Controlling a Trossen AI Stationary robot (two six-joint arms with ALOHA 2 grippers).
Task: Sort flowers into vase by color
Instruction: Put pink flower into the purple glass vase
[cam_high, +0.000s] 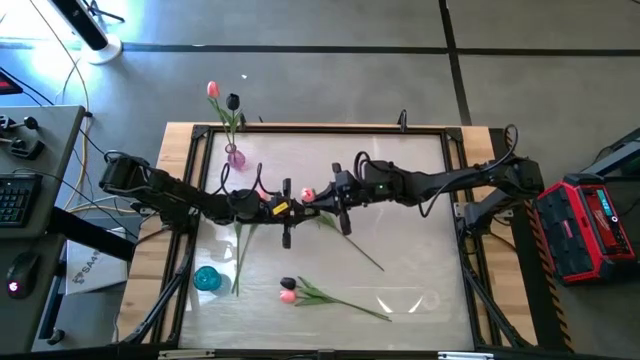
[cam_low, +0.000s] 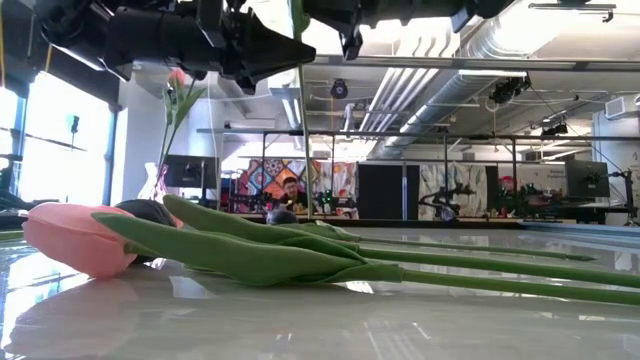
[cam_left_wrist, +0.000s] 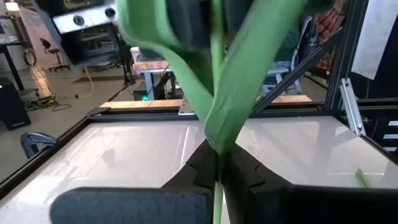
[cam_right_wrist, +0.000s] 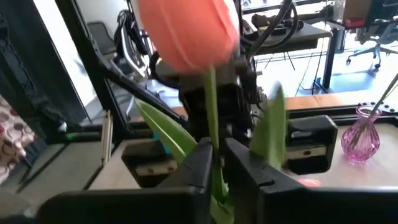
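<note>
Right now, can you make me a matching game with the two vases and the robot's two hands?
Things:
A. pink vase
B. blue vase
C. right hand
D. left hand

States:
1. shut on a green stem with leaves
2. holds a pink flower and a dark flower
3. shut on the stem of a pink tulip
4. has no flowers in it

Pairs: A-2, B-4, C-3, D-1
</note>
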